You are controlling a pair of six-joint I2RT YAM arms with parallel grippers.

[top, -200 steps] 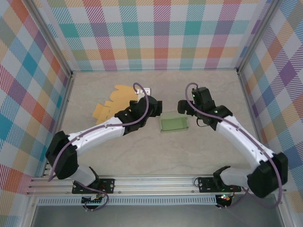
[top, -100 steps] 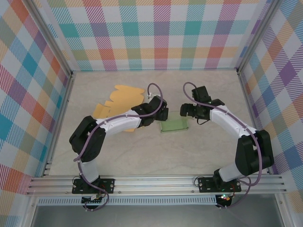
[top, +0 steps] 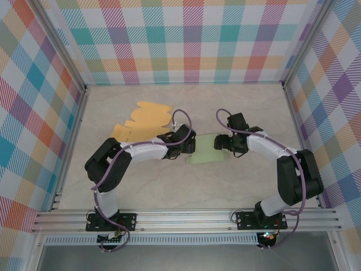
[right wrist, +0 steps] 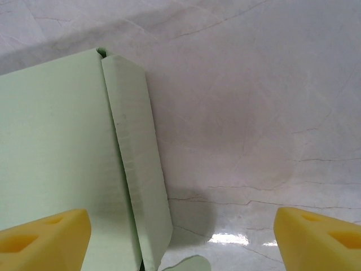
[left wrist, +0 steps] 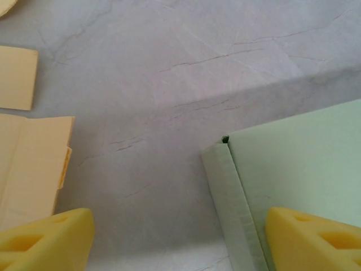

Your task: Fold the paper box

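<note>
Seeing a pale green, partly folded paper box (top: 204,152) lying mid-way across the beige marbled tabletop (top: 169,186). Straddling its left edge with the left gripper (top: 191,146), fingers spread (nothing pinched). Straddling its right edge with the right gripper (top: 220,142), equally spread. Noting orange-yellow card cut-outs (top: 141,121) lying apart, farther left.

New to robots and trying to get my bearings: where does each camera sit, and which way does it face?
Top external: above and behind, facing down on the marbled table; both white arms meet at the pale green paper box.
Left wrist: on the left arm, facing down; yellow jaws straddle the box's left edge.
Right wrist: on the right arm, facing down; yellow jaws straddle its right edge.
Shared: the box.
</note>
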